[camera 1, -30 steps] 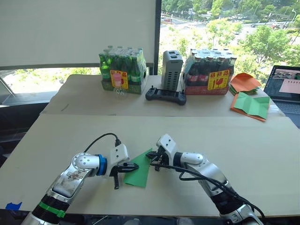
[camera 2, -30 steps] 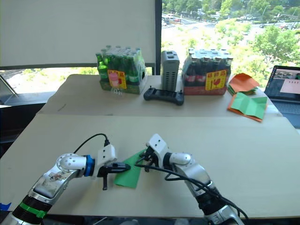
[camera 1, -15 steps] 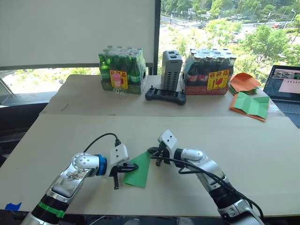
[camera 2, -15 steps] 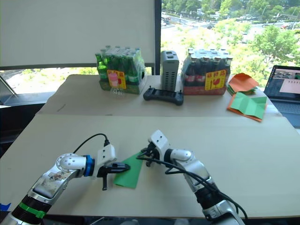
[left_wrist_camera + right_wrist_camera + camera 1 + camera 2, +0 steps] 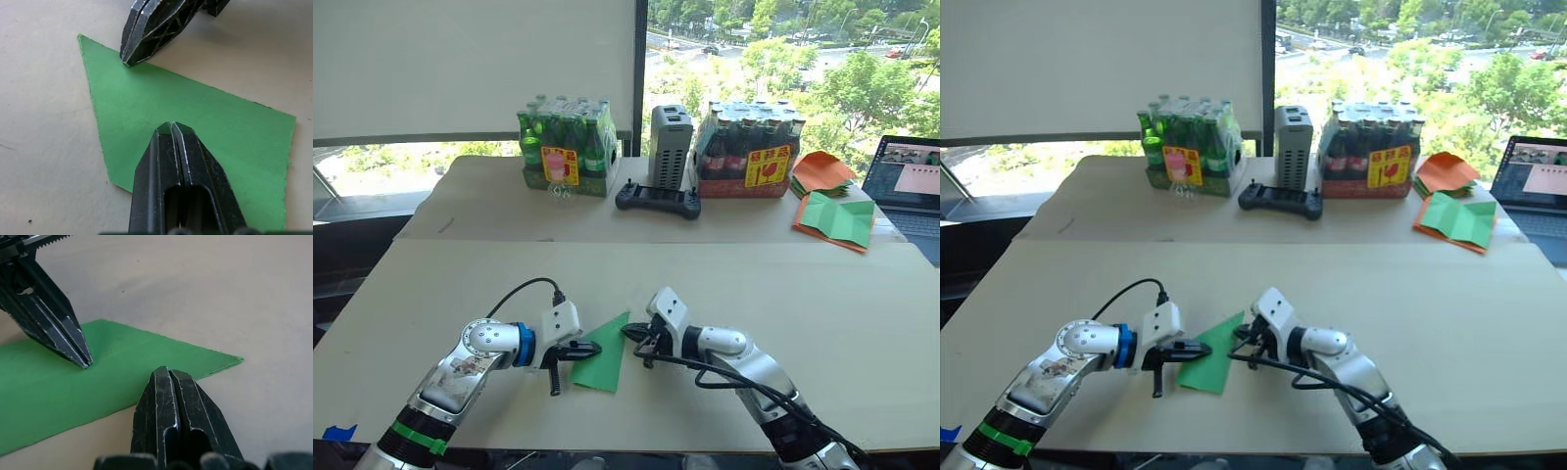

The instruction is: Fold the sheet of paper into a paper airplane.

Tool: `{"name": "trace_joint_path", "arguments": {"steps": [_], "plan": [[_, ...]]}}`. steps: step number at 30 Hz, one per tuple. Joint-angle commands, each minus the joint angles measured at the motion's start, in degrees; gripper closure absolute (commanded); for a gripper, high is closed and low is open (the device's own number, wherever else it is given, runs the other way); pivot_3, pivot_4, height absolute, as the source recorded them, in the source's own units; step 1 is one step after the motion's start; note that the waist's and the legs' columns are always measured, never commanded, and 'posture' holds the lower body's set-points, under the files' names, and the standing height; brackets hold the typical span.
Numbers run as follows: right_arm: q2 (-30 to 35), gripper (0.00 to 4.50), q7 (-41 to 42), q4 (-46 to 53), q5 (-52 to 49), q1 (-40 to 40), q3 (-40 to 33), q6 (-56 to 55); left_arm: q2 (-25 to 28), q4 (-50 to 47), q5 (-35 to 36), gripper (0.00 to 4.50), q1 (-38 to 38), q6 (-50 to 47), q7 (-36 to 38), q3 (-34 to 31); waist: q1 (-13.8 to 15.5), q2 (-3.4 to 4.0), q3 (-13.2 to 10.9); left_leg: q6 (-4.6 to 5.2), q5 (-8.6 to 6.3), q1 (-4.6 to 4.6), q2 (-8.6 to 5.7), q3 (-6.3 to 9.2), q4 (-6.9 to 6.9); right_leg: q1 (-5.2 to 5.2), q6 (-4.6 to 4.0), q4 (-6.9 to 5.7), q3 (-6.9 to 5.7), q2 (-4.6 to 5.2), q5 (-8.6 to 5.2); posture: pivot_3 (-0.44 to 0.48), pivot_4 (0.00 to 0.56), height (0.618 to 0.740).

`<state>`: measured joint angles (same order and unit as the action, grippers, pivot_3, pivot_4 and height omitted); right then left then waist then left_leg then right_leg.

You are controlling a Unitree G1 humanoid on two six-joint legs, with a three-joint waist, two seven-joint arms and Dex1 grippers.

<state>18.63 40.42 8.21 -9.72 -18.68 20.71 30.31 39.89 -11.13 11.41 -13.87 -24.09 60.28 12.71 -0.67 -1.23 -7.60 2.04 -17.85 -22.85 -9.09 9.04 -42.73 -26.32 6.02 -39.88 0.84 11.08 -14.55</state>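
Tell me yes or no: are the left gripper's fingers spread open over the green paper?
No. In the left wrist view the left gripper has its two black fingers pressed together, their tips resting on the sheet of paper.

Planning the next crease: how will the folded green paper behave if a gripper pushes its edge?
The sheet of paper lies thin and flat on the table, so it probably slides or buckles rather than resisting. The shut left gripper pressing it likely anchors it. It looks light and floppy.
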Motion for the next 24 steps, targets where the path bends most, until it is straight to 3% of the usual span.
{"name": "trace_joint_path", "arguments": {"steps": [1, 24], "plan": [[0.9, 4.50, 1.7, 1.5, 0.0, 2.1, 2.6, 2.2, 0.7, 0.2, -0.6, 4.46, 0.0, -0.8, 0.3, 0.9, 0.0, 0.00, 0.0, 0.00, 0.00, 0.00, 0.00, 0.00, 0.01, 0.00, 0.00, 0.00, 0.00, 0.00, 0.00, 0.000, 0.150, 0.675], [4.8, 4.50, 6.9, 9.2, -2.9, 6.2, 6.1, 6.6, 0.6, 0.9, -0.9, 4.46, -0.4, -0.4, 0.4, 1.1, 0.1, 0.00, 0.0, 0.05, -0.03, 0.00, 0.01, 0.00, 0.07, 0.01, 0.00, 0.11, -0.01, 0.00, 0.00, 0.000, 0.150, 0.675]]}}
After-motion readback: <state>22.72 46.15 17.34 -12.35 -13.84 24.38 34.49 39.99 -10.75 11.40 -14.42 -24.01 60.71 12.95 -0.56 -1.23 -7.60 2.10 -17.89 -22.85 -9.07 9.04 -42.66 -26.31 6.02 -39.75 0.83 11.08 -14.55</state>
